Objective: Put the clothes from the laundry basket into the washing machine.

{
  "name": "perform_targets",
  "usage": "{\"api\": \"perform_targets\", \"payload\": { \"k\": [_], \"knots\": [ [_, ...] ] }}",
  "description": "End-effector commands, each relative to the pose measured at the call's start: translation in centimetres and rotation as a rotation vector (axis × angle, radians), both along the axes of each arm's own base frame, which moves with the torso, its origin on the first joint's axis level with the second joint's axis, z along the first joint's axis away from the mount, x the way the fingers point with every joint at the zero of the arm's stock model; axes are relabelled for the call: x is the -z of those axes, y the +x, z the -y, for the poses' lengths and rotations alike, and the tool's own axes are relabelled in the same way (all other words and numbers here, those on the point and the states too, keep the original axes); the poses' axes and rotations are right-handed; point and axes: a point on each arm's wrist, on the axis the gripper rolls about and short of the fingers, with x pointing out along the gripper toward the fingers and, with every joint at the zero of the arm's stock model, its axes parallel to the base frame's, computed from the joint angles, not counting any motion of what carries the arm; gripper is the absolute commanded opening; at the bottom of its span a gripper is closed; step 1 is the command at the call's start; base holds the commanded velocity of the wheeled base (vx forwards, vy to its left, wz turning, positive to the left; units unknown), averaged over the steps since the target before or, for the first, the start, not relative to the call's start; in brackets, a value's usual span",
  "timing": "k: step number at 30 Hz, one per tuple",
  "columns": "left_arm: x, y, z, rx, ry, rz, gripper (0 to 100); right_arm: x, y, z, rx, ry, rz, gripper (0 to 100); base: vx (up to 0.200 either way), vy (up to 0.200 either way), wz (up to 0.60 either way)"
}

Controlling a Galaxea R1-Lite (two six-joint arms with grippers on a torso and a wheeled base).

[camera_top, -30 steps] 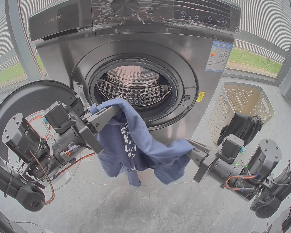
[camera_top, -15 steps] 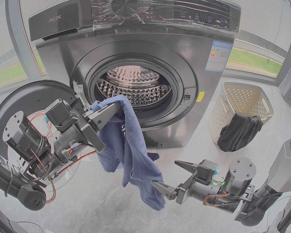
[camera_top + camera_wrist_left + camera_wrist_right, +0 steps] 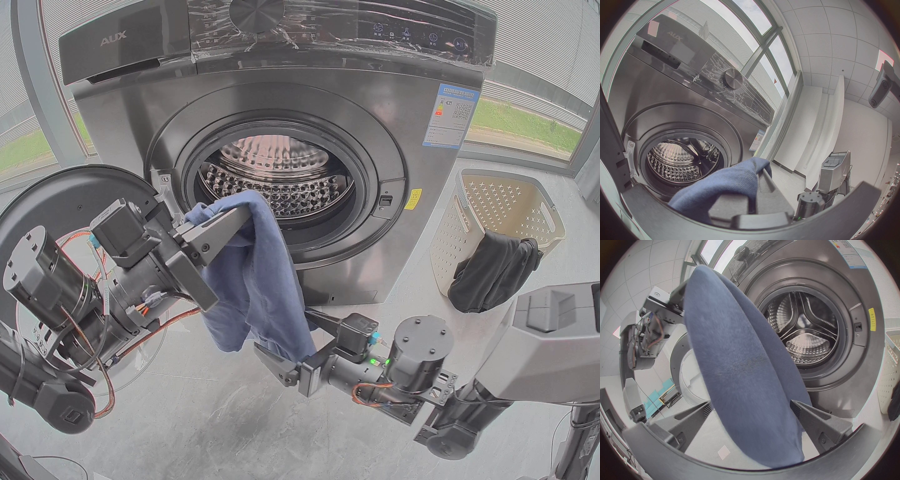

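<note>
Grey stone-look floor point(image 3: 206, 425) spreads across the lower part of the head view. At the upper right, a window point(image 3: 550, 50) shows a pale slatted wall outside, with a strip of grass point(image 3: 531, 128) below it. A grey window post point(image 3: 37, 75) stands at the upper left. In the left wrist view, a white tiled ceiling point(image 3: 837, 34) spans the upper right, above a white wall point(image 3: 865, 134).

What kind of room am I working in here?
Likely a laundry corner in a glass-walled demo or test space rather than a home: a front-loading washing machine with its door open, a laundry basket beside it on the grey tiled floor, and tall windows behind.
</note>
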Motion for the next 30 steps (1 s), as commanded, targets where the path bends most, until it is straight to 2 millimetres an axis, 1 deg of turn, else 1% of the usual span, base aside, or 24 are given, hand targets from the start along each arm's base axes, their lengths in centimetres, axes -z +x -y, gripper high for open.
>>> {"api": "perform_targets", "payload": {
  "k": [1, 6, 8, 9, 10, 12, 17, 24, 30],
  "knots": [
    [-0.1, -0.2, 0.2, 0.009, -0.002, 0.002, 0, 2.5, 2.4, -2.2, 0.008, -0.019, 0.002, 100, 0.000, 0.000, 0.00],
    [-0.1, -0.2, 0.3, 0.012, -0.003, 0.003, 0, 3.4, 3.5, -3.3, 0.012, -0.010, 0.011, 100, 0.000, 0.000, 0.00],
    [-0.1, -0.2, 0.3, 0.012, -0.002, 0.002, 0, 4.3, 3.9, -3.6, 0.012, -0.029, 0.004, 100, 0.000, 0.000, 0.00],
    [-0.1, -0.2, 0.3, 0.012, -0.002, 0.002, 0, 4.3, 3.9, -3.6, 0.012, -0.029, 0.004, 100, 0.000, 0.000, 0.00],
    [-0.1, -0.2, 0.3, 0.012, -0.003, 0.003, 0, 5.1, 4.4, -3.6, 0.020, -0.047, 0.003, 100, 0.000, 0.000, 0.00],
    [-0.2, -0.2, 0.3, 0.012, -0.005, 0.006, 0, 5.8, 5.0, -3.7, 0.031, -0.053, 0.000, 100, 0.000, 0.000, 0.00],
    [-0.2, -0.2, 0.3, 0.014, -0.006, 0.007, 0, 6.4, 6.2, -4.0, 0.047, -0.042, 0.011, 100, 0.000, 0.000, 0.00],
    [-0.4, -0.2, 0.3, 0.013, -0.011, 0.012, 0, 8.1, 7.7, -3.9, 0.076, -0.055, 0.001, 100, 0.000, 0.000, 0.00],
    [-0.5, -0.1, 0.3, 0.010, -0.015, 0.017, 0, 7.8, 9.0, -4.4, 0.093, -0.023, 0.034, 100, 0.000, 0.000, 0.00]
  ]
}}
